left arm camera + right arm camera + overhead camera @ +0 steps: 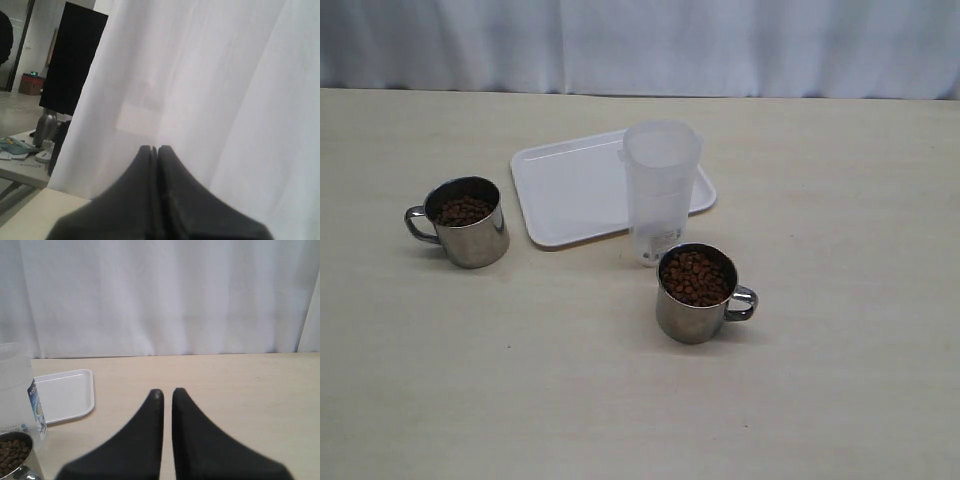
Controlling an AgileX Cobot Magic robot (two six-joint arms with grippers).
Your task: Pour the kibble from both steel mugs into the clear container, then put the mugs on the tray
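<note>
Two steel mugs stand upright on the table, both holding kibble: one at the left point(468, 223) with its handle pointing left, one nearer the front point(697, 294) with its handle pointing right. Kibble point(696, 277) fills the front mug almost to the rim. The clear container point(660, 190) stands upright between that mug and the white tray point(570, 185), with nothing in it that I can see. No arm shows in the exterior view. My left gripper point(154, 148) is shut and empty, facing a white curtain. My right gripper point(167, 391) is shut and empty above the table, with the container point(17, 385), tray point(65, 395) and front mug point(15, 455) off to one side.
A white curtain point(640, 45) hangs along the table's far edge. Beyond the curtain's edge in the left wrist view stand a dark panel point(70, 60) and a cluttered side table point(20, 150).
</note>
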